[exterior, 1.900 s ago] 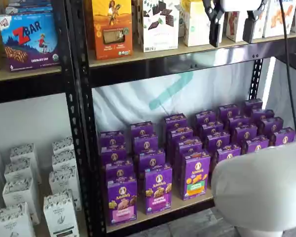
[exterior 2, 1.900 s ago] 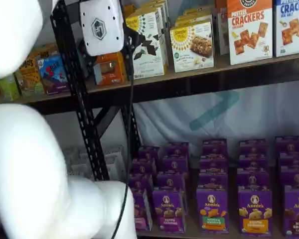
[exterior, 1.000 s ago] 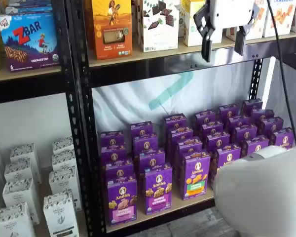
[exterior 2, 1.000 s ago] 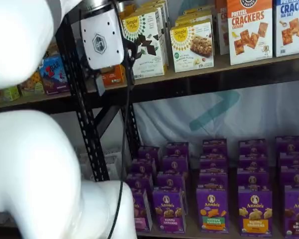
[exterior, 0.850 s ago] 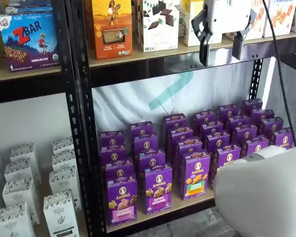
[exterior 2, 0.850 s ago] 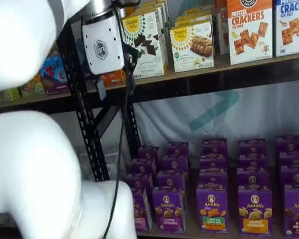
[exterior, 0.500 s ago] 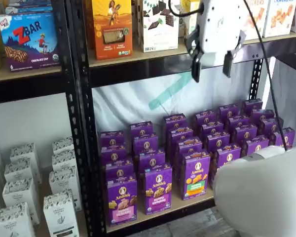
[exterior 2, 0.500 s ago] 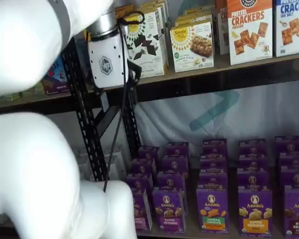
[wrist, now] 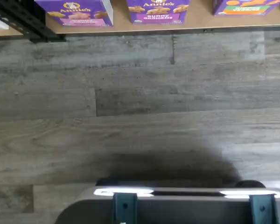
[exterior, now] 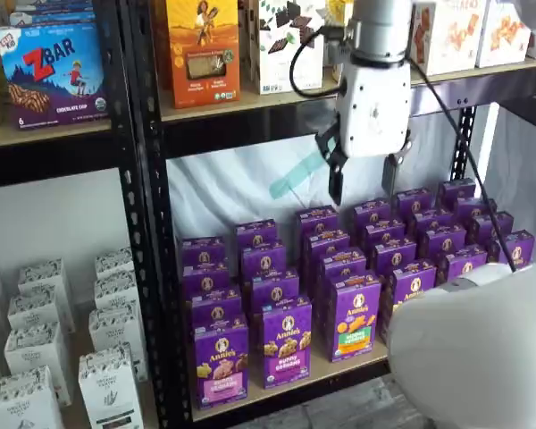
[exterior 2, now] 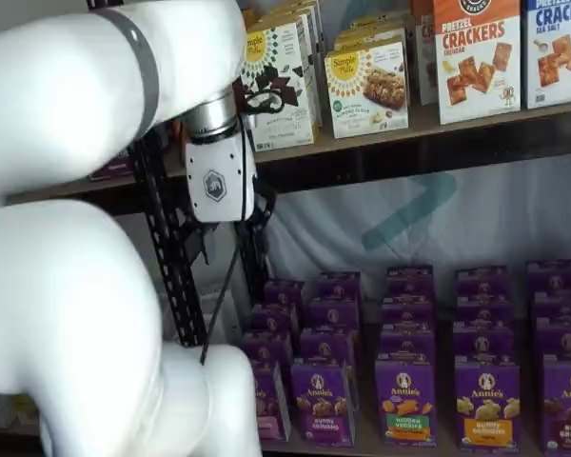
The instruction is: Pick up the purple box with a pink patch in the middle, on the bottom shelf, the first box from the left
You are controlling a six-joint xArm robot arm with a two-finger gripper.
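The purple box [exterior: 221, 362] with the pink band stands upright at the front of the bottom shelf [exterior: 332, 368], at the left end of the front row. A shelf view [exterior 2: 267, 402] shows it half hidden behind my white arm. The wrist view shows its lower front [wrist: 77, 6] at the shelf's edge [wrist: 200, 21]. My gripper [exterior: 362, 186] hangs fingers-down over the floor in front of the shelf, up and to the right of the purple box and well apart from it. Its fingers stand apart with a plain gap and hold nothing. Its white body [exterior 2: 216, 181] shows beside the rack upright.
A purple-band carton [exterior: 286, 344] and a green-band carton [exterior: 355, 317] stand right of the purple box. A black perforated upright [exterior: 147, 223] borders the bay on the left. White cartons [exterior: 36, 357] fill the neighbouring bay. An upper shelf beam [exterior: 250, 121] runs above. My arm's white link [exterior: 482, 349] bulks at the front right.
The gripper has come down and to the left, from the upper shelf's level to the open space in front of the shelf. The boxes have not moved.
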